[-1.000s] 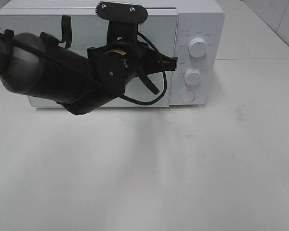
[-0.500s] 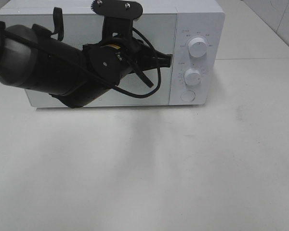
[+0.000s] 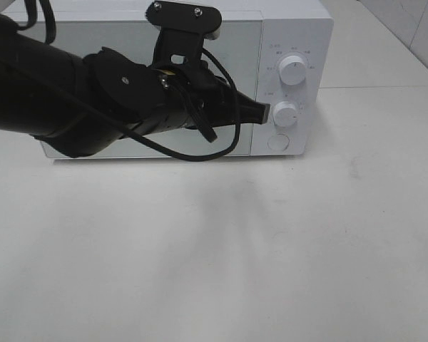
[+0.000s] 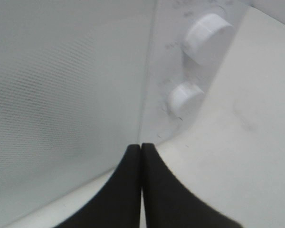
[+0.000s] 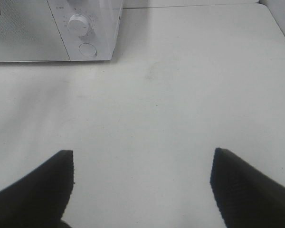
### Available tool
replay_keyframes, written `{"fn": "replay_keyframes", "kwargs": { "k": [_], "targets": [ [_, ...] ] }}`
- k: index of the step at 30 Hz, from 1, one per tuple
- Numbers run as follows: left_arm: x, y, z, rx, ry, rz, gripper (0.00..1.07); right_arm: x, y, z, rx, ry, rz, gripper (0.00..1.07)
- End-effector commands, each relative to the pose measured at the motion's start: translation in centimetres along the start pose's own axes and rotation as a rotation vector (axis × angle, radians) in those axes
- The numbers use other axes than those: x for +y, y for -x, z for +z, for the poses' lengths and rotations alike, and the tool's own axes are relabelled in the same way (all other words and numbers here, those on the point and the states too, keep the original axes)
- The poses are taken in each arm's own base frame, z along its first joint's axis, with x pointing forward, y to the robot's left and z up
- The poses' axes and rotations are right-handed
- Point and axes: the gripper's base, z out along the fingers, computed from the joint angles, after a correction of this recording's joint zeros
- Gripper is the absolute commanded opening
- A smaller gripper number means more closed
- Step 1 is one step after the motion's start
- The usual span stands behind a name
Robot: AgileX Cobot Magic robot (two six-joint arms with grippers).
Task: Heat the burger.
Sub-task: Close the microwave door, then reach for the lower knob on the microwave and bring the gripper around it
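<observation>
White table [image 3: 285, 256] bore a closed microwave [image 3: 299, 43]; left claw [image 3: 262, 111] pressed together near its lower knob [image 3: 285, 113], right claw [image 5: 142, 156] spread.

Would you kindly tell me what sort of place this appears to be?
Likely a robot test bench mimicking a kitchen: white microwave, plain white table, black robot arm.

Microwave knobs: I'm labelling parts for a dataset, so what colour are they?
White knobs, matching the microwave; clearest in the exterior high view.

The left gripper [image 4: 141, 148] points forward, fingers [image 4: 126, 190] pressed together; the right gripper [image 5: 142, 156] hangs with fingers [image 5: 42, 187] wide apart.
</observation>
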Motion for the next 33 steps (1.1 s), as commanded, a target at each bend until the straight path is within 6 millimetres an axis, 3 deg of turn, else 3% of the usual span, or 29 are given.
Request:
{"fn": "replay_keyframes", "kwargs": {
  "k": [1,5,6,7,8,9,10,11,13,15,18,20,21,26,27,31,33],
  "targets": [
    [-0.6,-0.2,-1.1,0.135,-0.168,0.047,0.05,0.0,-0.2,-0.3,-0.036,-0.002,0.009,0.76],
    [-0.4,-0.7,-1.8,0.264,-0.281,0.052,0.16,0.0,-0.2,-0.3,-0.036,-0.002,0.01,0.76],
    [-0.1,-0.8,-2.0,0.296,-0.305,0.047,0.2,0.0,-0.2,-0.3,-0.036,-0.002,0.01,0.76],
    [0.5,-0.9,-2.5,0.362,-0.355,0.026,0.35,0.0,-0.2,-0.3,-0.036,-0.002,0.01,0.76],
    [0.5,-0.9,-2.5,0.362,-0.355,0.026,0.35,0.0,-0.2,-0.3,-0.036,-0.002,0.01,0.76],
    [0.8,-0.8,-2.9,0.393,-0.377,0.005,0.46,0.0,-0.2,-0.3,-0.036,-0.002,0.01,0.76],
    [1.9,-0.7,-3.4,0.441,-0.395,-0.037,0.69,0.0,-0.2,-0.3,-0.036,-0.002,0.01,0.76],
    [1.9,-0.7,-3.4,0.441,-0.395,-0.037,0.69,0.0,-0.2,-0.3,-0.036,-0.002,0.01,0.76],
    [3.4,-0.3,-4.6,0.519,-0.409,-0.099,0.93,0.0,-0.2,-0.3,-0.036,-0.002,0.011,0.76],
    [3.9,-0.2,-5.0,0.542,-0.403,-0.111,0.96,0.0,-0.2,-0.3,-0.036,-0.002,0.011,0.76],
    [6.8,0.4,-7.0,0.63,-0.357,-0.165,0.96,0.0,-0.2,-0.3,-0.036,-0.002,0.011,0.76],
    [7.6,0.6,-7.6,0.647,-0.337,-0.187,0.96,0.0,-0.2,-0.3,-0.036,-0.002,0.011,0.76],
    [9.0,1.0,-8.9,0.679,-0.303,-0.229,0.96,0.0,-0.2,-0.3,-0.036,-0.002,0.011,0.76],
    [11.9,1.6,-11.4,0.73,-0.218,-0.301,0.96,0.0,-0.2,-0.3,-0.036,-0.002,0.011,0.76],
    [13.3,1.7,-12.7,0.753,-0.178,-0.341,0.96,0.0,-0.2,-0.3,-0.036,-0.002,0.011,0.76],
    [14.7,2.2,-14.8,0.757,-0.122,-0.385,0.96,0.0,-0.2,-0.3,-0.036,-0.002,0.011,0.76],
    [15.9,2.5,-16.9,0.763,-0.069,-0.397,0.96,0.0,-0.2,-0.3,-0.036,-0.002,0.011,0.76]
  ]
}}
